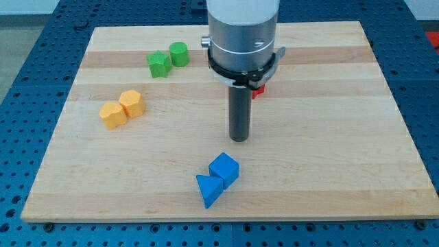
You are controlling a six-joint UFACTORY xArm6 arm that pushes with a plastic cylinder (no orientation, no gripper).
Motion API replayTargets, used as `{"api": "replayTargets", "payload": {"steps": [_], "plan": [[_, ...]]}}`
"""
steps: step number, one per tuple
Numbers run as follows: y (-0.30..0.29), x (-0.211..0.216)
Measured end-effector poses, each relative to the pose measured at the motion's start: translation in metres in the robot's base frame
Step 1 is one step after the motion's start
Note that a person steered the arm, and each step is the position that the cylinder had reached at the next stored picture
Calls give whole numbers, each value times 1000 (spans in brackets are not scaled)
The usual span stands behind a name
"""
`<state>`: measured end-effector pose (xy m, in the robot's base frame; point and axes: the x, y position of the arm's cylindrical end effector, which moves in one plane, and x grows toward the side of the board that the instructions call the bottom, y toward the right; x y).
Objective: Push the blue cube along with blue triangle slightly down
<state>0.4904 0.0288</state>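
Note:
The blue cube (225,169) lies low in the middle of the wooden board (329,151). The blue triangle (208,189) touches it at its lower left. My tip (239,139) is the lower end of the dark rod, just above and slightly right of the blue cube, a short gap away and not touching it.
A green star-like block (159,64) and a green cylinder (179,53) sit at the upper left. Two yellow-orange blocks (113,114) (131,103) sit at the left. A red block (258,90) is mostly hidden behind the arm's grey body (242,34).

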Motion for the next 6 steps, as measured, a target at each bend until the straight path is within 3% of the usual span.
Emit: {"api": "replayTargets", "payload": {"steps": [2, 4, 6], "plan": [[6, 64], [11, 25], [-9, 59]]}}
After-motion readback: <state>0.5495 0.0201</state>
